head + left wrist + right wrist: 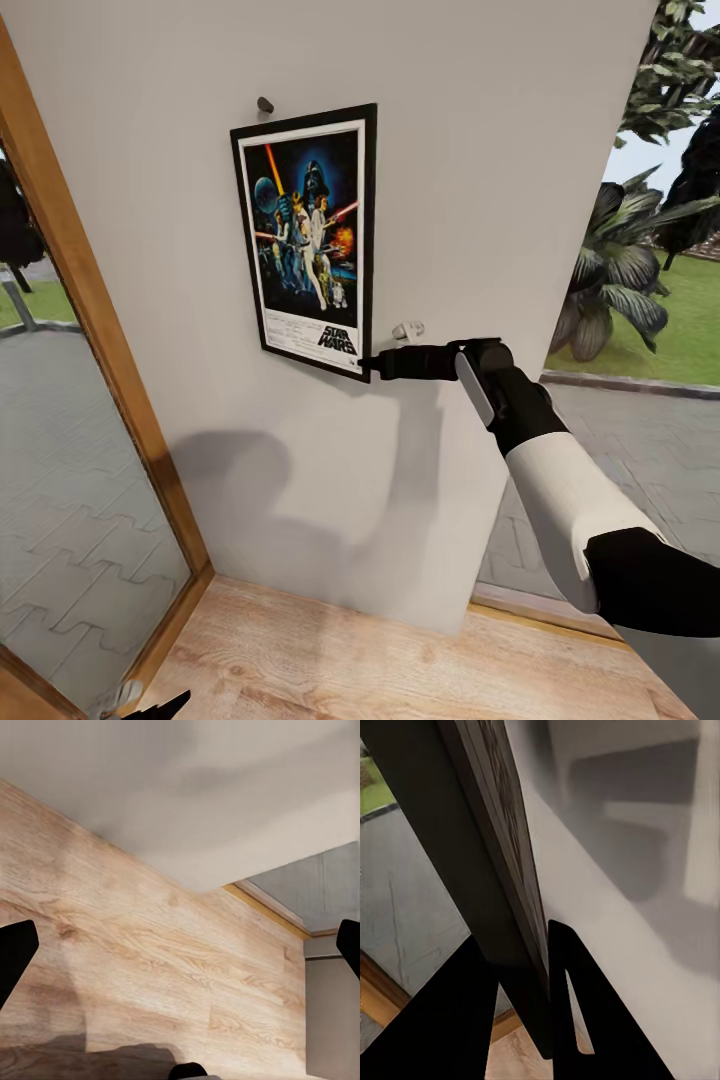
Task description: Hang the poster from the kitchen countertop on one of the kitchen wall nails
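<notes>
Right wrist view: right end effector (536,1005) pinches the poster (502,870) edge, picture side hidden.

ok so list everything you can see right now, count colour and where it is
poster: one, black frame, white border, colourful figures on dark blue, against the wall, its lower corner pinched by the right gripper
wall nails: one seen, dark, just above the poster's top edge
wall: one, pale grey-beige, straight ahead
wooden frame: one, light brown, left of the wall
floor: wood, light oak, below the wall
plants: dark green, outside at right
right gripper: black, shut on the poster's edge
left gripper: black fingers apart over the floor
</notes>
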You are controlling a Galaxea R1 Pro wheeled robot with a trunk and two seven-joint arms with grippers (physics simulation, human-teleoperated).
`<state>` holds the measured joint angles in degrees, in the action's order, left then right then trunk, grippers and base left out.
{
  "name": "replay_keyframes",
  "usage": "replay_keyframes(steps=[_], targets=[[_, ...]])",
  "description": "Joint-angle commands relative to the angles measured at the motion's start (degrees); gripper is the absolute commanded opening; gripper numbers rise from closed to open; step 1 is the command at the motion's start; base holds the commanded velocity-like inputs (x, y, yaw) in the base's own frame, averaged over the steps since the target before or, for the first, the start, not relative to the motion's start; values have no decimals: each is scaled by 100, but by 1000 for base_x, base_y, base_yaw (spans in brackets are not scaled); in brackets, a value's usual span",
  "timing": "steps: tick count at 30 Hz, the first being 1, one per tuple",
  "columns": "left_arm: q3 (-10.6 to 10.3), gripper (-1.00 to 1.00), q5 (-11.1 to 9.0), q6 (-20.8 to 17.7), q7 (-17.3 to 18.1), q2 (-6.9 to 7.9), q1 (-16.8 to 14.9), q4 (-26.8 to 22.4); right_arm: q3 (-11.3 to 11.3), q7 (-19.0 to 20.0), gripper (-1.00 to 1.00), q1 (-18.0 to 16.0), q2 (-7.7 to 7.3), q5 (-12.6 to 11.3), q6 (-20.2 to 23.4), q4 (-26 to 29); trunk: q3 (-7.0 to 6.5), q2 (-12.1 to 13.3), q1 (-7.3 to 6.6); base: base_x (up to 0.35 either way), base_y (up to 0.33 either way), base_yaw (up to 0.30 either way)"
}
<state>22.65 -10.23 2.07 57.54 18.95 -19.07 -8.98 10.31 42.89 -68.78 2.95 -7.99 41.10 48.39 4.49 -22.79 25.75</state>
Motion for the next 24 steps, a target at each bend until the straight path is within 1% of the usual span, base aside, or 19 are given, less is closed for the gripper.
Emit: replay_keyframes(steps=[1, 7, 9, 11, 12, 15, 17, 24], targets=[[-32, 100, -40, 21, 12, 3, -7, 9, 4, -18, -100, -9, 1, -72, 58, -2, 13, -13, 4, 0, 0, 0], [-32, 100, -40, 21, 12, 3, -5, 7, 5, -3, -100, -36, 3, -73, 64, -11, 13, -13, 4, 0, 0, 0], [-32, 100, -40, 21, 12, 3, -5, 8, 6, 63, -100, -51, 21, -76, 64, -12, 13, -13, 4, 0, 0, 0], [-32, 100, -40, 21, 10, 3, -4, 7, 9, 201, -100, -61, 34, -75, 64, -13, 13, -13, 4, 0, 0, 0], [-32, 100, -40, 21, 11, 3, -5, 6, 10, 337, -100, -75, 40, -73, 68, -12, 13, -13, 4, 0, 0, 0], [-32, 100, -40, 21, 12, 3, -5, 7, 13, 442, -100, -96, 54, -72, 71, -13, 13, -13, 4, 0, 0, 0], [-32, 100, -40, 21, 12, 3, -4, 4, 14, 482, -100, -137, 147, -66, 79, -30, 13, -13, 4, 0, 0, 0], [-32, 100, -40, 21, 12, 3, -4, 6, 14, 481, -100, -259, 272, -63, 82, -309, 13, -13, 4, 0, 0, 0]])
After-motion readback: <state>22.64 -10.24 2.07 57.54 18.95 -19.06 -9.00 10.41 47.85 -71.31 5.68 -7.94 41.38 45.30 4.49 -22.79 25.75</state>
